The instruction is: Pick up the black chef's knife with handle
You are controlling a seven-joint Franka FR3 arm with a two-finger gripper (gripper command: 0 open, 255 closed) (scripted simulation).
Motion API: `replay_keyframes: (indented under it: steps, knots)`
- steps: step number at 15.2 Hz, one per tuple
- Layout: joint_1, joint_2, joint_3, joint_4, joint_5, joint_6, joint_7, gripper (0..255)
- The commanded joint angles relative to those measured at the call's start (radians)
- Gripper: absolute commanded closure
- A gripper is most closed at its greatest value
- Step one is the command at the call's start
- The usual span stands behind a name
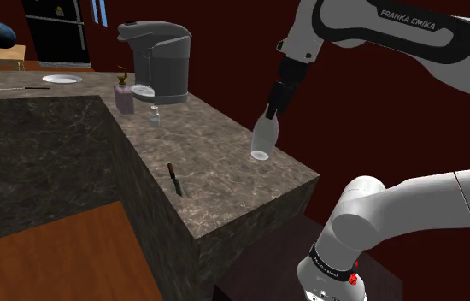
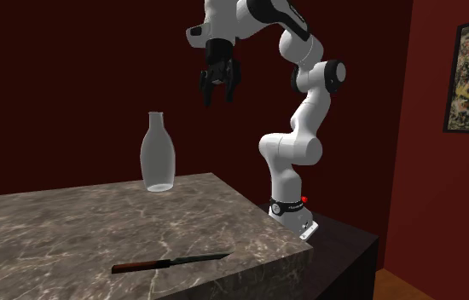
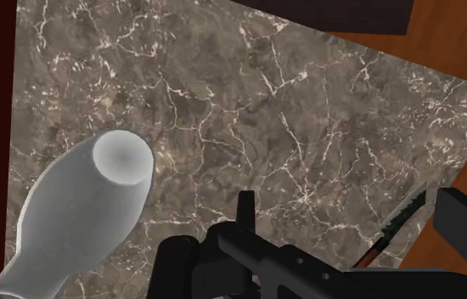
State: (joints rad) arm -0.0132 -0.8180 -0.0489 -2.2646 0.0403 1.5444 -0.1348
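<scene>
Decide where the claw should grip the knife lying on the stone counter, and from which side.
Likely best: take the knife by its brown handle, descending from straight above with the open claw spanning its width; it lies flat on the counter, and the handle is thicker than the blade.

The white Franka arm [image 2: 303,119] rises upright from its base, folds back at the elbow and reaches forward at the top. The wrist is turned so that the all-black gripper [image 2: 217,95] points downward. The gripper hangs high above the countertop [image 2: 71,230], over the end nearest the base, and its two fingers [image 3: 464,229] stand well apart, clasping nothing.
</scene>
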Motion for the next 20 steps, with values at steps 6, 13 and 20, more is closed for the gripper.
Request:
replay_keyframes:
  steps: [6, 13, 20]
  knots:
    - [0.020, 0.076, 0.043, -0.074, 0.053, 0.156, 0.049, 0]
    - [0.053, 0.235, 0.103, -0.120, 0.122, 0.377, 0.107, 0]
    - [0.085, 0.445, 0.161, -0.097, 0.179, 0.584, 0.154, 0]
